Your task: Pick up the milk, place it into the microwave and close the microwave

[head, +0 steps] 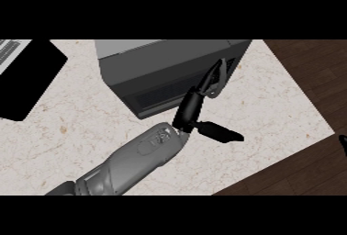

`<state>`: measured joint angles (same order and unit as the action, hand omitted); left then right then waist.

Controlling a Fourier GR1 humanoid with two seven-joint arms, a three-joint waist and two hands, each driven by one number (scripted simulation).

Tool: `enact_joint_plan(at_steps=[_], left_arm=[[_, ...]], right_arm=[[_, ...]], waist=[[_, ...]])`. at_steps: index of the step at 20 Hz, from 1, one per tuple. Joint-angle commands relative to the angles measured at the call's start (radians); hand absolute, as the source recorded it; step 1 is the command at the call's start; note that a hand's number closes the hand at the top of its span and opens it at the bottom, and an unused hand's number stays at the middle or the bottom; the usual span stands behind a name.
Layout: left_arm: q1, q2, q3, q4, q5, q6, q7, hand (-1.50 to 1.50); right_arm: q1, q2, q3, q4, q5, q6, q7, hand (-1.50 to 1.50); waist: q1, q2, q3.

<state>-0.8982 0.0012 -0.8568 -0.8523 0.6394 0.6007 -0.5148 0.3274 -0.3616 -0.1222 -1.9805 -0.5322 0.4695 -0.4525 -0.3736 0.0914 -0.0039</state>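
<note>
We look down on a pale speckled counter [61, 133] that fills most of the view, with dark wooden floor [305, 170] beyond its right and lower edges. At the top sits the grey microwave [163, 69], its door shut with the dark window facing us. A flat black object [27, 82] lies at the counter's left edge; we cannot tell what it is.

Our left forearm [129, 163] comes up from the lower edge toward the microwave. The left hand [193, 108] has its fingers [213, 80] straight and together, laid against the right part of the door, with the thumb [220, 131] sticking out sideways and holding nothing.

At the far right edge only a dark sliver of the right hand [344, 142] shows; we cannot tell its state.

The milk shows nowhere in our view.
</note>
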Motion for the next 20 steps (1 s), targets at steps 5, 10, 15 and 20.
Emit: enact_joint_plan(at_steps=[5,10,15,20], left_arm=[[-0.058,-0.001,0.003,0.048,0.064,0.011,-0.03,-1.5],[-0.054,-0.001,-0.008,0.066,0.095,0.024,-0.056,-1.5],[-0.068,-0.001,-0.024,0.079,0.116,0.027,-0.08,-1.5],[-0.08,-0.001,-0.034,0.083,0.145,0.039,-0.096,-1.5]], right_arm=[[-0.032,-0.039,-0.023,-0.005,-0.049,0.007,0.035,-1.5],[-0.037,-0.047,-0.036,0.002,-0.074,0.002,0.048,-1.5],[-0.054,-0.078,-0.05,-0.005,-0.089,0.004,0.073,-1.5],[-0.072,-0.089,-0.056,-0.002,-0.117,0.008,0.082,-1.5]], waist=[[-0.023,0.005,0.0],[-0.038,0.009,0.001],[-0.047,0.009,0.0],[-0.054,0.011,0.002]])
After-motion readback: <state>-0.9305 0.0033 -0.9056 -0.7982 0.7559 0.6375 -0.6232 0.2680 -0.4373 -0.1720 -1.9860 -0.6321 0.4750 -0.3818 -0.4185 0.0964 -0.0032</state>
